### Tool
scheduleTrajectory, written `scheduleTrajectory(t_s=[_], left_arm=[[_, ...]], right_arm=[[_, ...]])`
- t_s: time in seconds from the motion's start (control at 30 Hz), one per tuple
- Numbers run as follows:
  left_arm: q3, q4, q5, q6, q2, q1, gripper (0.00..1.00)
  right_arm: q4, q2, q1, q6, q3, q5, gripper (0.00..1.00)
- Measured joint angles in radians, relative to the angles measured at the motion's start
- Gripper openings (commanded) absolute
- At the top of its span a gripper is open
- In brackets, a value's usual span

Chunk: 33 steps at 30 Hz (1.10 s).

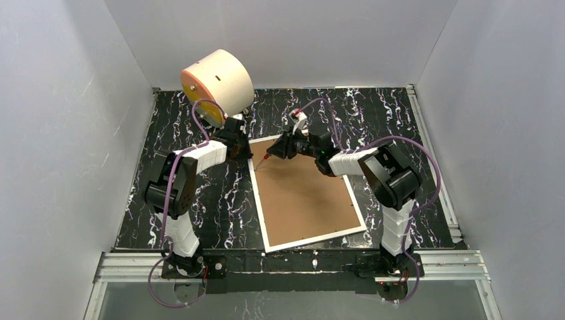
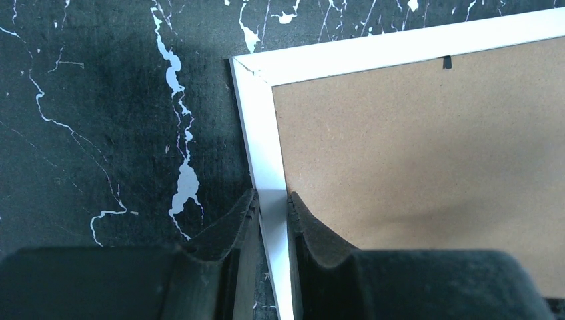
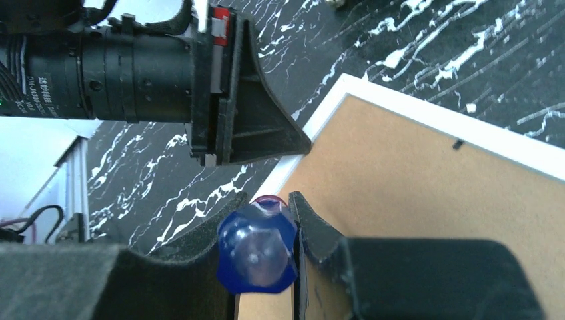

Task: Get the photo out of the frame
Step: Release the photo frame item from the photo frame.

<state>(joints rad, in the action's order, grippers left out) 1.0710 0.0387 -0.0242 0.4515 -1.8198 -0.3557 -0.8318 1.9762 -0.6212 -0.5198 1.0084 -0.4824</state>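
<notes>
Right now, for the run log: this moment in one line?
left fingers: pinching frame edge | right fingers: holding screwdriver | back panel: on

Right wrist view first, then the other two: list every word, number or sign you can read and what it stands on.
No text reads clearly in any view.
Small white print on the black cylinder of the left arm: too blurred to read.
The frame, its brown back panel, the blue screwdriver handle, the cream cylinder: no lettering visible.
</notes>
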Motion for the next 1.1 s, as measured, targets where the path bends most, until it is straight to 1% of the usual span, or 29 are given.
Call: scheduleTrajectory(t_s=[0.37,0.57,0.7,0.77,0.83,0.97,1.1], left_arm=[[-0.008,-0.014,0.002,0.036,0.000,0.002,0.03],[-0.009,-0.018,0.004,0.044,0.000,0.002,0.03],[-0.010,-0.018,0.005,0.044,0.000,0.002,0.04],[-0.010,-0.019,0.008,0.044,0.001,0.001,0.08],[-0.010,-0.020,0.015,0.047,0.001,0.000,0.13],[-0.010,-0.019,0.021,0.047,0.002,-0.003,0.20],[-0.010,-0.012,0.026,0.047,0.003,-0.004,0.36]], right_arm=[[0.250,-0.032,-0.154,0.232,0.165,0.245,0.01],[0.367,-0.032,-0.215,0.315,0.240,0.350,0.01],[0.415,-0.034,-0.227,0.327,0.262,0.395,0.01],[0.433,-0.045,-0.231,0.327,0.261,0.417,0.01],[0.454,-0.067,-0.232,0.330,0.249,0.433,0.01],[0.486,-0.148,-0.220,0.323,0.194,0.447,0.01],[0.476,-0.239,-0.177,0.287,0.131,0.447,0.01]])
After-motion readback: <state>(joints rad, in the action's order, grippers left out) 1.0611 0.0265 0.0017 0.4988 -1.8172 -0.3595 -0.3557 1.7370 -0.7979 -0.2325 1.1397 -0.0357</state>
